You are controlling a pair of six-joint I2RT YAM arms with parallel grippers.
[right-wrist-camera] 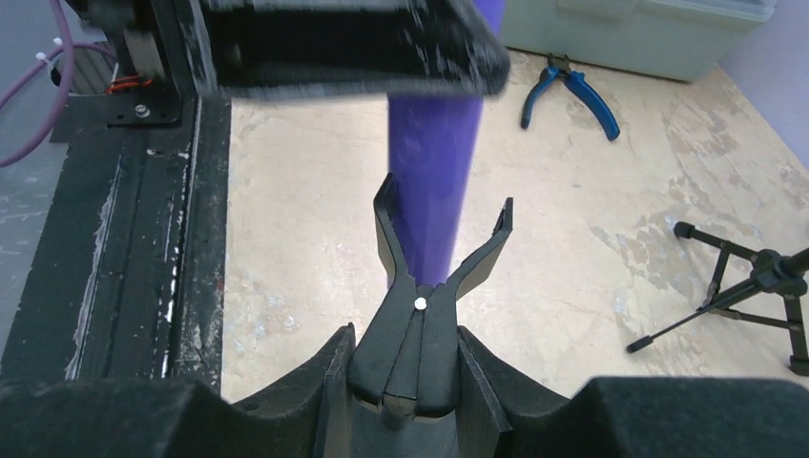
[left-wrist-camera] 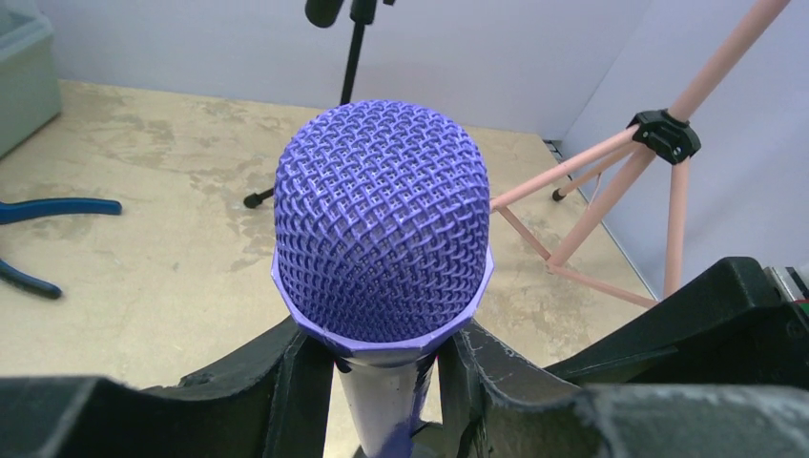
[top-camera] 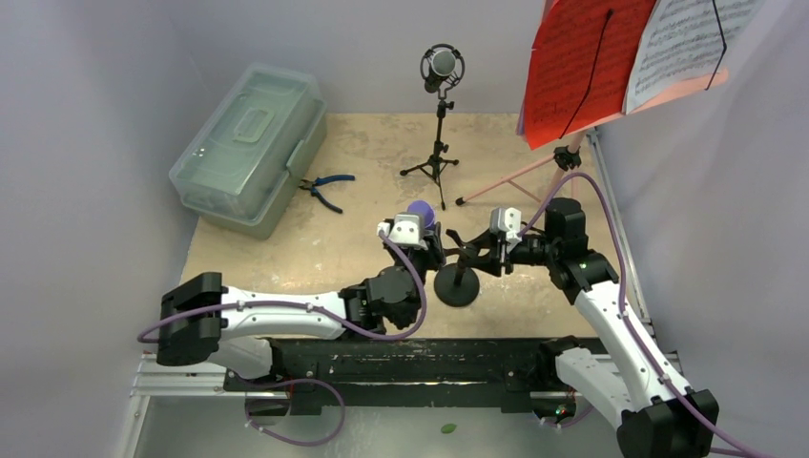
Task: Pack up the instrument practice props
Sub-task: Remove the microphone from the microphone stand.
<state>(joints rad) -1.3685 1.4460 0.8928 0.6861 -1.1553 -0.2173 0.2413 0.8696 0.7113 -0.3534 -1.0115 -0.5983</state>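
Plainly, the purple microphone is held upright above the table, left gripper clamped on its handle under the mesh head — likely rigid, light, slippery. Right gripper pinches the black clip at its barrel.

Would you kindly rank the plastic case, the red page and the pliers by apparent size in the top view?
1. Plastic case and red page: too alike to rank, and the page sits nearer the camera.
2. Pliers, smallest.

White-and-black arms, purple cables
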